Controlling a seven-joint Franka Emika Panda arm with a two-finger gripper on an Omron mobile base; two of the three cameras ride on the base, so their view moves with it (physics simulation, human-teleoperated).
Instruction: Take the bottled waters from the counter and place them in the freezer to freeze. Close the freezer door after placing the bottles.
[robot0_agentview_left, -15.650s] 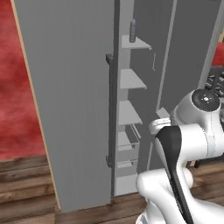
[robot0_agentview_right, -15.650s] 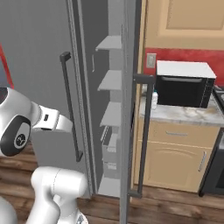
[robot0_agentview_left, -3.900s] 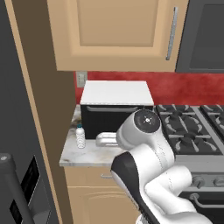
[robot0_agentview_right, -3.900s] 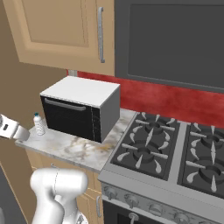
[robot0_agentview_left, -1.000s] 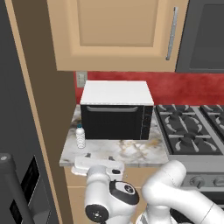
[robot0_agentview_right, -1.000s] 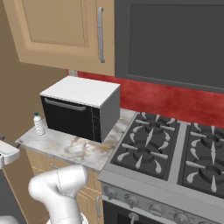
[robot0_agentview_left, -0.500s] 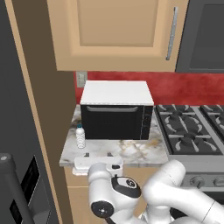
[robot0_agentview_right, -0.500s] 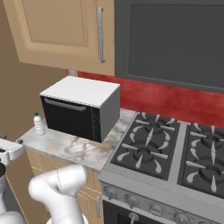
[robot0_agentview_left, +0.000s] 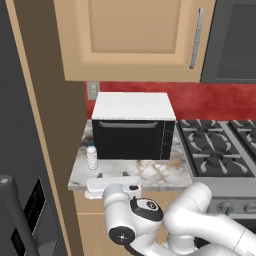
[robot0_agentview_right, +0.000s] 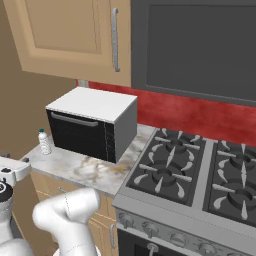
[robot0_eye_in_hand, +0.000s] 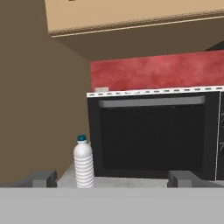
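The clear-white ribbed bottled water (robot0_agentview_left: 91, 156) (robot0_agentview_right: 45, 142) (robot0_eye_in_hand: 83, 162) stands upright with its blue cap on the marble counter (robot0_agentview_left: 155, 174), just left of the black oven. My gripper (robot0_agentview_left: 111, 176) (robot0_agentview_right: 15, 160) (robot0_eye_in_hand: 113, 180) hovers at the counter's front edge, level with the slab and facing the oven. It is open, and its fingertips (robot0_eye_in_hand: 42, 178) are spread wide with nothing between them. The bottle is farther in and left of the gripper's centre line. The darker smoky bottle is out of view. The grey freezer (robot0_agentview_left: 20, 165) fills the left edge.
The black-fronted, white-topped oven (robot0_agentview_left: 132, 131) (robot0_agentview_right: 90, 125) stands close behind the bottle. A tan side panel (robot0_agentview_left: 60, 150) walls off the counter's left end. The gas stovetop (robot0_agentview_left: 220, 150) (robot0_agentview_right: 200, 170) lies to the right, and wooden cabinets (robot0_agentview_left: 130, 40) hang overhead.
The base has driven from the open freezer to the counter. The arm then swung down from above the counter to its front edge. Over the last second the hand crept slightly forward.
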